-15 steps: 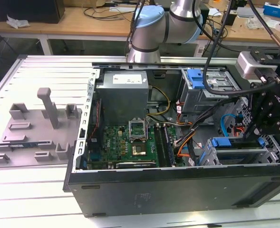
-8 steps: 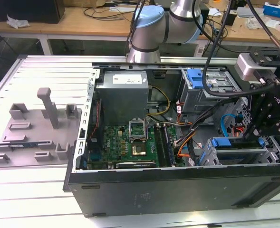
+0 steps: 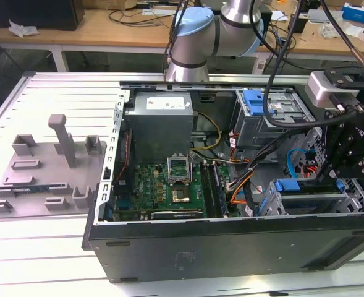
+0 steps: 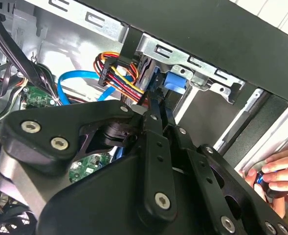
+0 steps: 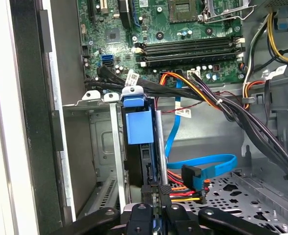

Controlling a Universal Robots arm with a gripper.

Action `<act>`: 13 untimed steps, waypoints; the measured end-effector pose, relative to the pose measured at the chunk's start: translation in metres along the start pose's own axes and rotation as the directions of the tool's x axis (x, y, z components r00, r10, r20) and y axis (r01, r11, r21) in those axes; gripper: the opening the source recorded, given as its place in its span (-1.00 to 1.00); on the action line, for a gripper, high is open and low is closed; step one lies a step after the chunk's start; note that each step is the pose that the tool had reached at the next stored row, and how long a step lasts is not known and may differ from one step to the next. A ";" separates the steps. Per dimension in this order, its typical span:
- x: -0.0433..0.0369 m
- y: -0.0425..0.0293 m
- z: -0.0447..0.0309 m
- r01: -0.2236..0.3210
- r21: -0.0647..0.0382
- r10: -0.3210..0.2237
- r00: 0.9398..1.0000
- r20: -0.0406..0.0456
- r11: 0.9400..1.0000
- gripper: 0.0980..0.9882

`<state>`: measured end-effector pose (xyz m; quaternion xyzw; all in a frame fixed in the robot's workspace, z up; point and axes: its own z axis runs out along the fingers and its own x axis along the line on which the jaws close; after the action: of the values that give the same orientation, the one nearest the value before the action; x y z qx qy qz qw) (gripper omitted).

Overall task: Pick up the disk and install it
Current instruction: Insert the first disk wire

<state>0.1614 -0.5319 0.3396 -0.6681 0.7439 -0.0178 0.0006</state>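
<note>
While your black arm-mounted gripper [image 3: 327, 176] hangs over the drive cage at the exterior view's right end of the open black desktop computer case [image 3: 231, 244], its jaws sit drawn close together on the upper edge of the disk, a flat grey hard drive in a blue plastic frame [image 5: 144, 161]. In the first wrist view you see that drive standing on edge between two grey metal cage rails [image 5: 115, 147], most of its length down inside the bay, its blue end tab [image 5: 138, 126] toward the green motherboard [image 5: 183, 29]. The gripper [image 5: 155, 208] meets the drive at its near end, one jaw on each face. A blue flat data cable [image 5: 207, 164] and a bundle of red, yellow and orange power wires [image 5: 183, 188] lie just beside the bay. In the second wrist view the gripper [image 4: 158, 115] points into the same cage, with the blue frame [image 4: 175, 81] visible past it, and a person's hand [image 4: 280, 171] rests at the case edge holding a small dark object. In the exterior view the grey power supply box [image 3: 163, 127] stands at the far end of the case, and a grey moulded fixture plate [image 3: 46, 173] lies on the white slatted tabletop [image 3: 39, 247] at the exterior view's left.
</note>
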 end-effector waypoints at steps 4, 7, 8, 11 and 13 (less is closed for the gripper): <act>0.0003 0.0004 0.0001 0.000 0.000 0.000 1.000 0.000 1.000 -0.85; 0.0002 0.0010 -0.0041 0.000 0.000 0.000 1.000 0.000 1.000 -0.83; -0.0001 0.0009 -0.0085 0.000 0.000 0.000 1.000 0.000 1.000 -0.56; -0.0005 0.0007 -0.0204 0.000 0.000 0.000 1.000 0.000 1.000 -0.29; -0.0004 0.0006 -0.0232 0.000 0.000 0.000 1.000 0.000 1.000 -0.15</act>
<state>0.1602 -0.5308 0.3628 -0.6679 0.7440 -0.0178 0.0006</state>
